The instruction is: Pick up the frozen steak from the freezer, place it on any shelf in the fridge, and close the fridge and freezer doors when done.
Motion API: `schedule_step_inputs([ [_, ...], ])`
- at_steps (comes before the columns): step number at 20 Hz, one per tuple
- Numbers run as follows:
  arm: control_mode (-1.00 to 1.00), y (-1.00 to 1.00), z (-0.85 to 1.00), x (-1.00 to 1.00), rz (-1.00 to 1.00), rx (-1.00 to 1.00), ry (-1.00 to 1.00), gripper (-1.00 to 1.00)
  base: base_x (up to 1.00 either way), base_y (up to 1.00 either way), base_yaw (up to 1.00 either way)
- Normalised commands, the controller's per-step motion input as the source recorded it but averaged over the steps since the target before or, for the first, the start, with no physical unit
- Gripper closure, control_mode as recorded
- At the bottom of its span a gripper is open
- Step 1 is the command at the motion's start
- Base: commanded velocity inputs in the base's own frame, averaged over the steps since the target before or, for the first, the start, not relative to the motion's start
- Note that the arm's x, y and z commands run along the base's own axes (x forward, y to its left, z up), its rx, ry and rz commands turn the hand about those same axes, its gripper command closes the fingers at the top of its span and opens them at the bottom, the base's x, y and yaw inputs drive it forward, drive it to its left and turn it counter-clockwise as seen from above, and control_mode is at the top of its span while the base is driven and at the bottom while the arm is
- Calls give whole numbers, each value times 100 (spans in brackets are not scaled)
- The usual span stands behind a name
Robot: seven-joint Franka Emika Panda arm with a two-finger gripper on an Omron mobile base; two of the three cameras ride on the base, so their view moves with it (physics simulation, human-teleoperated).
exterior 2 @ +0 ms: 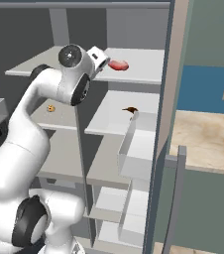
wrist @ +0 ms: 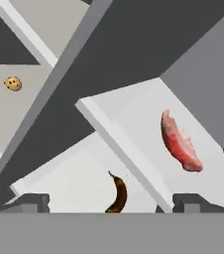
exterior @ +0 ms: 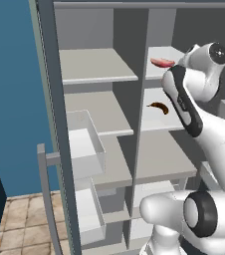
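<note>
Your gripper (wrist: pixel 109 202) stands wide open with nothing between its fingers; the frozen steak (wrist: pixel 180 142) lies flat on the top shelf (exterior 2: pixel 139 69), above the dark brown curved item (wrist: pixel 118 194)

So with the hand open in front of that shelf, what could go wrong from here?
The steak lies on an upper shelf with the open gripper no longer around it; a careless retreat might knock it as the hand backs away. The dark curved item sits on the shelf just below, so dropping low could catch that instead.
</note>
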Motion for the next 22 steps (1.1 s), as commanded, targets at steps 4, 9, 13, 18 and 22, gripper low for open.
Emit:
schedule_step_inputs([
  [4, -100, 29, -26, -100, -20, 22, -6, -100, 0, 0, 0],
  [9, -100, 34, -11, -88, -20, 23, -1, -100, 0, 0, 0],
  [13, -100, 30, -6, -29, -7, 10, 1, -100, 0, 0, 0],
  [18, -100, 6, 0, 0, 0, 0, 2, -100, 0, 0, 0],
  [22, -100, 0, -3, -6, 0, 0, 0, -100, 0, 0, 0],
])
